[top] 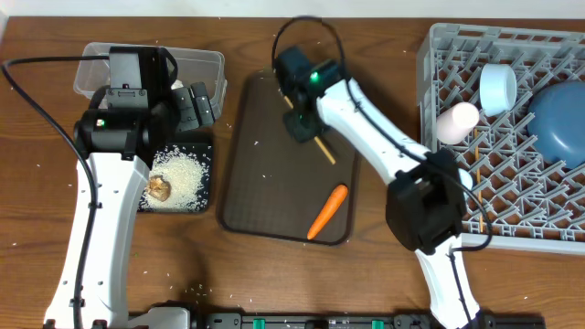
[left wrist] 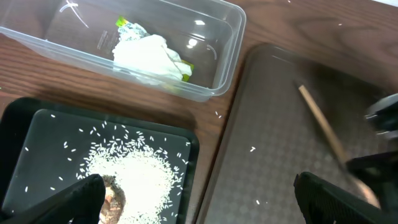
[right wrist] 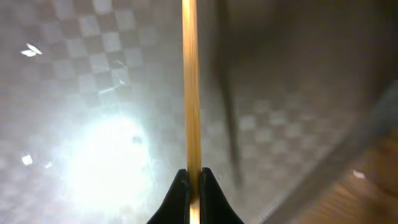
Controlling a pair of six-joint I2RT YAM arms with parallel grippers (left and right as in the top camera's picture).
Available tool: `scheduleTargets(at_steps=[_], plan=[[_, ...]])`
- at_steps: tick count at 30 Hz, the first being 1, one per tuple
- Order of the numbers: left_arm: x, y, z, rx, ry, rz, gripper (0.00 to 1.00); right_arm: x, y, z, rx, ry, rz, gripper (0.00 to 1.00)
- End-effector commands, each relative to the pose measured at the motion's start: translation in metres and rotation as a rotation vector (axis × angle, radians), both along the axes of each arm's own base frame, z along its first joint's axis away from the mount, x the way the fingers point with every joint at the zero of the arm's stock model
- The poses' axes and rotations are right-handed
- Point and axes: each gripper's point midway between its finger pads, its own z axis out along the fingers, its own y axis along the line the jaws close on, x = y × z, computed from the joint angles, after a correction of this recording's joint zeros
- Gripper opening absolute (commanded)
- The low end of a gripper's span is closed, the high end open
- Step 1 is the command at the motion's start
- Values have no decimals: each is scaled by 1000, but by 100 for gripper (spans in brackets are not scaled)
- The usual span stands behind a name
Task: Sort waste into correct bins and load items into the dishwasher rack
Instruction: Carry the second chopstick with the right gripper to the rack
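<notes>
One clear tub holds tissue; black tray holds rice, perhaps a lump.

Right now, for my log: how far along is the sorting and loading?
Done: tissue and wrapper in the clear tub; rice and lump in the black tray; blue cup, pinkish cup and blue bowl in the rack. In hand: right gripper shut on a chopstick above the brown tray. Left: the carrot there.

Robotics lab bench, cabled left arm and right arm at a wood-grain table, grey dishwasher rack
</notes>
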Motion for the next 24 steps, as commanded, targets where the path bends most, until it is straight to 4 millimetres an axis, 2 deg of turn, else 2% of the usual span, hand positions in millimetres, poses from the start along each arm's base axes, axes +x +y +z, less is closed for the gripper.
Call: scheduleTargets(at_steps=[1, 5, 9, 16, 20, 24], plan=[[1, 3, -1, -1, 4, 19, 98, 15, -6, 39, 46, -50, 0, 1], [1, 3, -1, -1, 4, 19, 98, 25, -34, 76, 70, -87, -68, 1], [1, 3, -1, -1, 4, 19, 98, 25, -79, 111, 80, -108, -167, 1], [1, 3, -1, -1, 4, 19, 98, -2, -181, 157, 19, -96, -407, 1], [1, 3, -1, -1, 4, 19, 98, -14, -233, 167, -1, -94, -531, 1], [1, 3, -1, -1, 4, 19, 98, -29, -276, 163, -17, -69, -638, 1]])
